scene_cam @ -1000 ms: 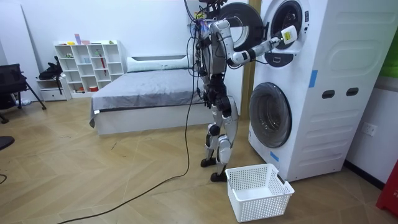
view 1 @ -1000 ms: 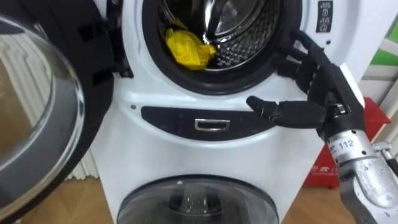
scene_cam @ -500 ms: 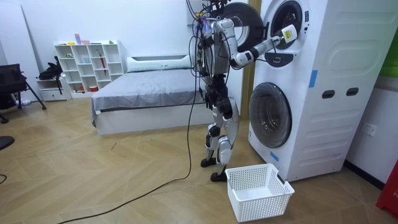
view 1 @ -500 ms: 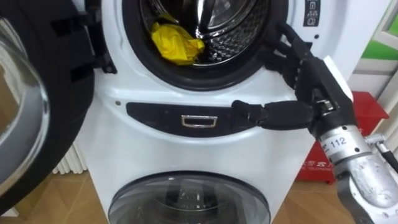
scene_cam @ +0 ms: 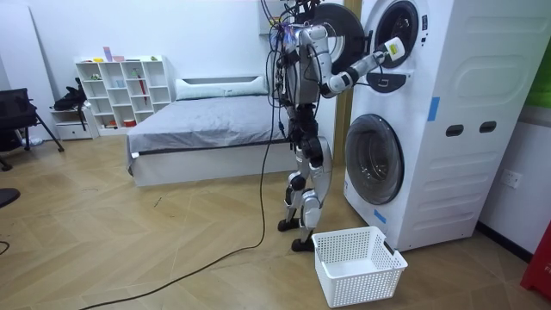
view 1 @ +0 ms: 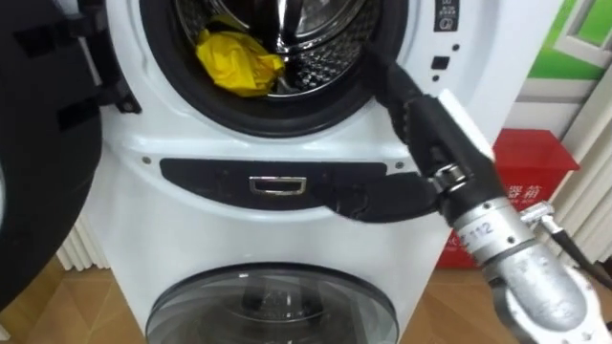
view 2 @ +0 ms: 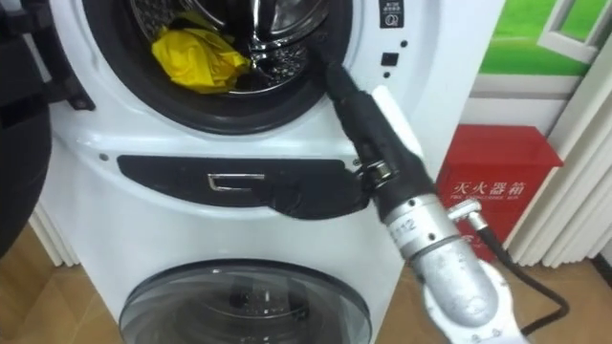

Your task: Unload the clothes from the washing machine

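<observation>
At the far left, the upper washing machine's round door (view 1: pixel 43 143) stands swung open, its dark rim toward the camera. Right of it is the machine's white front (view 1: pixel 134 162) with the drum opening. The task's thing, a crumpled yellow garment (view 1: pixel 234 62), lies inside the steel drum (view 1: pixel 325 48), at the lower left of the opening against the dark door seal. No hand touches it.

Below the opening, a black panel (view 1: pixel 210 177) runs across the front with a small metal handle (view 1: pixel 277 184) in its middle. Under that is the glass door of the lower machine (view 1: pixel 273 306).

Further right, the right hand (view 1: pixel 435 129) comes in from the lower right. It is released and grasps nothing. Its straight fingers (view 1: pixel 387 76) point up and left to the lower right rim of the drum opening, near the garment but apart from it. Its thumb (view 1: pixel 368 203) is spread out sideways in front of the panel's right end. Beyond the machine's right edge stands a red box (view 1: pixel 526 177).

In the room view, a white shelf unit (scene_cam: pixel 120 82) and a bed (scene_cam: pixel 207 125) are at the left. The robot stands upright facing the stacked machines, arm raised to the upper drum. A white laundry basket (scene_cam: pixel 360 263) sits on the floor just beside its feet.
</observation>
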`<state>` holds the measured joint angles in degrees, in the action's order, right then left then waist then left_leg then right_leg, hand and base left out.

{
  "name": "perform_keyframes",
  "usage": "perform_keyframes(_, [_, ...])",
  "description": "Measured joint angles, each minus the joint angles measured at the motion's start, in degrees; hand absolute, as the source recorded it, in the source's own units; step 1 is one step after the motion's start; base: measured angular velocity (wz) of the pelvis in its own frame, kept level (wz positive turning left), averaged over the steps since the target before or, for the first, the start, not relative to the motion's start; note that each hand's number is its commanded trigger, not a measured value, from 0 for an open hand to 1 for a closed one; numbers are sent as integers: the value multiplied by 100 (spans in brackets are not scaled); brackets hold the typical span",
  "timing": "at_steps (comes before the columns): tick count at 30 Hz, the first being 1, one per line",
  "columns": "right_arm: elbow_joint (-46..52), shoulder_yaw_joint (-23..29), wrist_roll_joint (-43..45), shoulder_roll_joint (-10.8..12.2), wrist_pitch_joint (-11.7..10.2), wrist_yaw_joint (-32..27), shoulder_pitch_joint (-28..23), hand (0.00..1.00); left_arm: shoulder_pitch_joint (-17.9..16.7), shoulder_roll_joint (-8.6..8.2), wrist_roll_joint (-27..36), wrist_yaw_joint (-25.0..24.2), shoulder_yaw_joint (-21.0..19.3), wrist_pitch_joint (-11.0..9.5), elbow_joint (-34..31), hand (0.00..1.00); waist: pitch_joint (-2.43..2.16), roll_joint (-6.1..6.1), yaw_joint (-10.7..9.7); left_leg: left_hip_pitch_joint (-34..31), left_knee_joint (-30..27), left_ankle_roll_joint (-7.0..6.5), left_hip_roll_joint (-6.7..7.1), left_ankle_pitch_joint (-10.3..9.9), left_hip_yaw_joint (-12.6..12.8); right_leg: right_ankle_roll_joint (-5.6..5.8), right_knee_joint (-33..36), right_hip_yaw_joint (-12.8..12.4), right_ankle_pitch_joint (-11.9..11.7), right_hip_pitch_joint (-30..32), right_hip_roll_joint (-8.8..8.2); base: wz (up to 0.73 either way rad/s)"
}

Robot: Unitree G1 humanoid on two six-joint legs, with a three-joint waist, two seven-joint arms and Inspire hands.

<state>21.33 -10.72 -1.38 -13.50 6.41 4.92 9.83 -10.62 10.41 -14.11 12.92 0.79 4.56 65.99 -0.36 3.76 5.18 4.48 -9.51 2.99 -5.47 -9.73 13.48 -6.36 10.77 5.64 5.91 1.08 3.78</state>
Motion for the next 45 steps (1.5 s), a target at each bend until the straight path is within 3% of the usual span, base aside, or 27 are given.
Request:
perform_keyframes(11, [42, -218, 162, 180, 194, 199, 1, 0, 8, -3, 6, -1, 186, 94, 13, 0, -68, 65, 48, 20, -28, 32, -31, 22, 1, -65, -5, -28, -8, -5, 42, -1])
perform_keyframes(15, [42, -1241, 157, 221, 199, 1051, 3, 0, 203, -2, 34, 0, 290, 89, 12, 0, -71, 69, 334, 13, -29, 46, -12, 30, -102, -62, -9, 36, -3, -20, 24, 14])
perform_keyframes(16, [44, -1396, 133, 259, 200, 1262, 3, 0, 218, -2, 33, 0, 282, 85, 26, 0, -89, 105, 402, 19, -24, 48, 8, 32, -185, -44, -8, 74, 19, -51, 9, 32])
perform_keyframes(18, [95, -1456, 29, 296, 199, 1408, 52, 0, 211, -2, 38, -1, 273, 80, 36, 0, -80, 143, 527, 31, -20, 34, 27, 19, -264, -21, -41, 147, 42, -136, -15, 31])
perform_keyframes(22, [240, -1424, -101, 234, 123, 1469, 255, 0, 109, -4, 57, -16, 265, 80, 40, 0, -52, 143, 550, 28, -8, -24, 88, -24, -428, 49, -115, 284, 83, -262, -85, 23])
perform_keyframes(25, [240, -1384, -108, 178, 76, 1524, 270, 0, 109, -6, 79, -17, 172, 39, 35, 0, -2, 123, 549, 17, -9, -58, 118, -56, -460, 88, -127, 324, 105, -277, -116, 8])
perform_keyframes(30, [260, -1345, -107, 128, 71, 1688, 270, 0, 124, -5, 105, -11, 147, 3, 43, 0, 34, 92, 540, 13, 8, -82, 138, -106, -459, 116, -208, 396, 104, -314, -138, 1])
perform_keyframes(34, [337, -1333, -106, 137, 64, 1753, 270, 0, 204, -7, 125, 11, 172, -31, 60, 0, 103, 71, 548, 21, 69, -89, 152, -116, -458, 163, -223, 401, 138, -298, -143, 0])
perform_keyframes(38, [413, -1233, -68, 130, 64, 1826, 270, 0, 224, -13, 104, 37, 160, -37, 106, 0, 104, 69, 543, 49, 87, -89, 167, -116, -459, 169, -266, 402, 146, -309, -152, 0])
perform_keyframes(45, [566, -344, -261, -85, 64, 1617, 275, 0, 41, -27, 109, 15, -87, -60, 61, 0, 66, 135, 399, 129, 86, -91, 199, -117, -486, 192, -295, 388, 155, -413, -172, 1])
